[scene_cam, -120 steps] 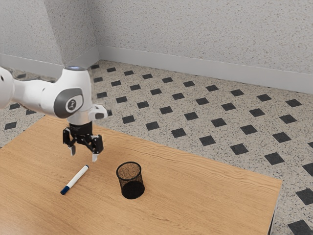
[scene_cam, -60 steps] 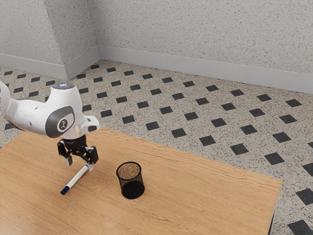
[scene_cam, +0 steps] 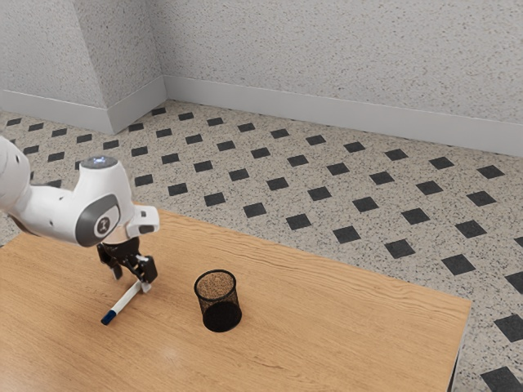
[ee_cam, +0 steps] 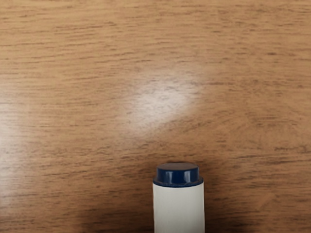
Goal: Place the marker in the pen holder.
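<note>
1 marker (scene_cam: 122, 304) lying on 1 table (scene_cam: 327, 327), white w/ 2 blue ends, 1 end by the gripper (scene_cam: 131, 280). Gripper low over that end, its 2 fingers well apart, nothing gripped. 1 pen holder (scene_cam: 219, 315), blk mesh, upright, apart from both, twd ext. view's right

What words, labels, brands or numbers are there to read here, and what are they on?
Nothing can be read.
Robot arm: a pale mark on its dark side panel, too small to read.
Marker: no lettering on the parts that show.
Pen holder: none that I can see.
</note>
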